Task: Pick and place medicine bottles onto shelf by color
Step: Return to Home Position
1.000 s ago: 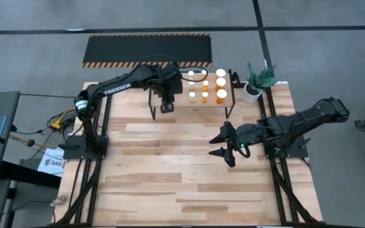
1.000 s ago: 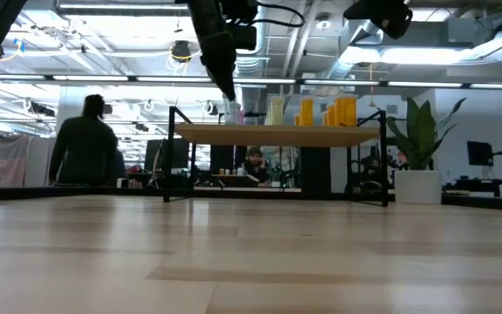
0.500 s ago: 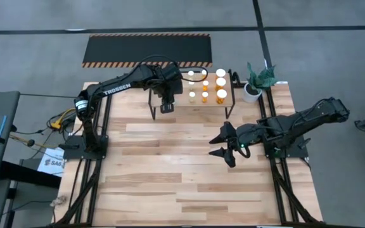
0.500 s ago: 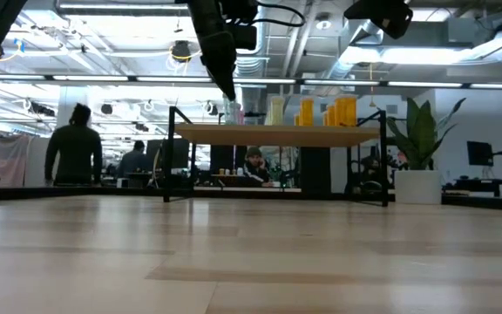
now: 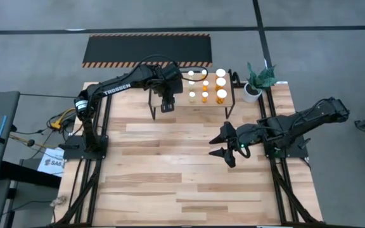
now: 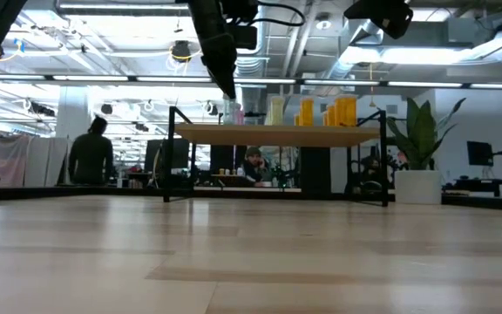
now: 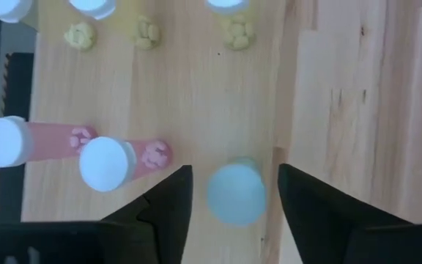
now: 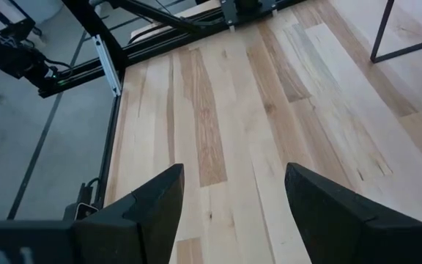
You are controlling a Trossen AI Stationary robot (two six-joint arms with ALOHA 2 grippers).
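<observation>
Two tools, both released. Left tool (image 5: 166, 106) hangs over the shelf (image 6: 277, 135), fingers apart on either side of a small green bottle (image 7: 236, 193) and not touching it. That bottle stands at the shelf edge, just beside two pink bottles (image 7: 116, 160). Orange bottles (image 5: 220, 95) fill the shelf's other end. Right tool (image 5: 224, 144) is over the surface (image 5: 170, 183), fingers spread, nothing between them.
</observation>
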